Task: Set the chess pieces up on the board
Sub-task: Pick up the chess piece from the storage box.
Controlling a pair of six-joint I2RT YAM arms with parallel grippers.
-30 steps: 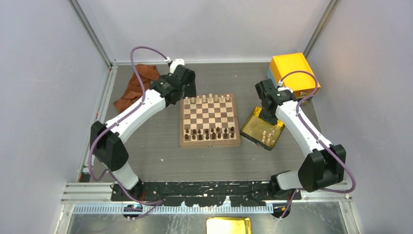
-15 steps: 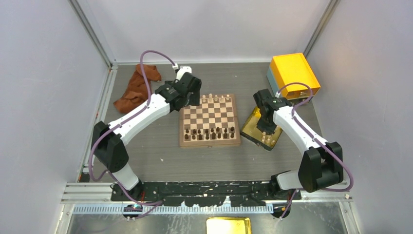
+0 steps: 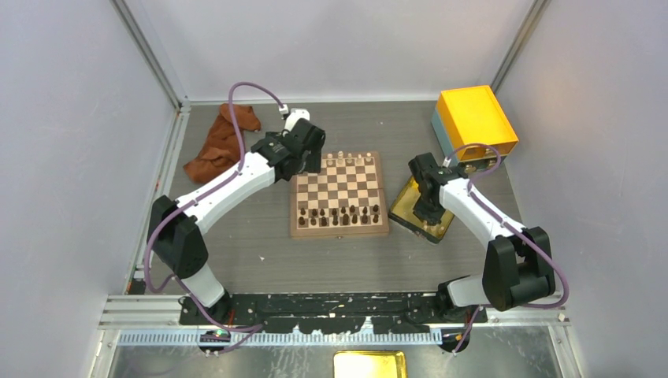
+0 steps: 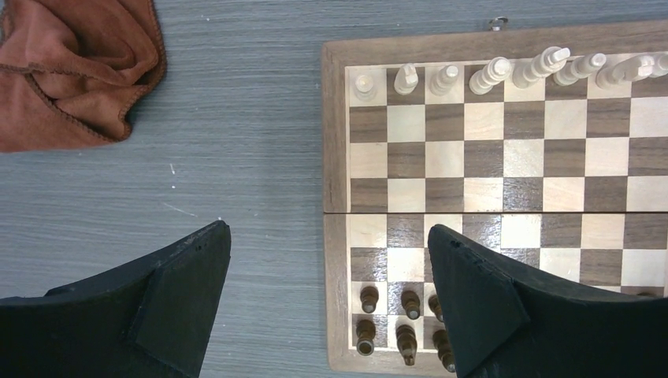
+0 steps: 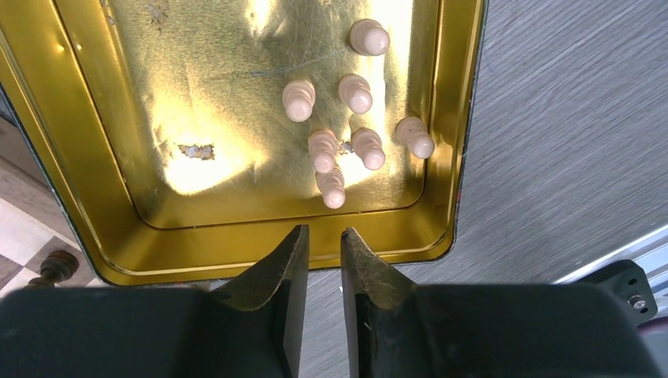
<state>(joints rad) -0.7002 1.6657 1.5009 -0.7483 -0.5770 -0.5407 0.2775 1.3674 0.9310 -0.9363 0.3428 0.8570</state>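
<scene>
The board (image 3: 339, 231) lies mid-table, with a row of pale cream chess pieces (image 3: 346, 158) along its far edge, also seen as the cream chess pieces (image 4: 492, 72) in the left wrist view. More cream pieces (image 5: 346, 134), several pawns, lie in the golden tray (image 5: 236, 248). My left gripper (image 4: 328, 228) hangs wide open and empty over the board's left border (image 4: 335, 157). My right gripper (image 5: 324, 230) hovers over the tray's near rim. Its jaws are open by a narrow gap with nothing between them.
Dark brown chessmen (image 3: 339, 214) fill the board's near rows. The golden tray (image 3: 410, 206) sits right of the board, and an orange-yellow box (image 3: 475, 118) stands at the back right. A rust-brown cloth (image 3: 220, 142) lies at the back left.
My right arm has drawn back toward the tray's near end and its jaws have narrowed. My left arm shifted slightly toward the table's near side, then held still, open.
</scene>
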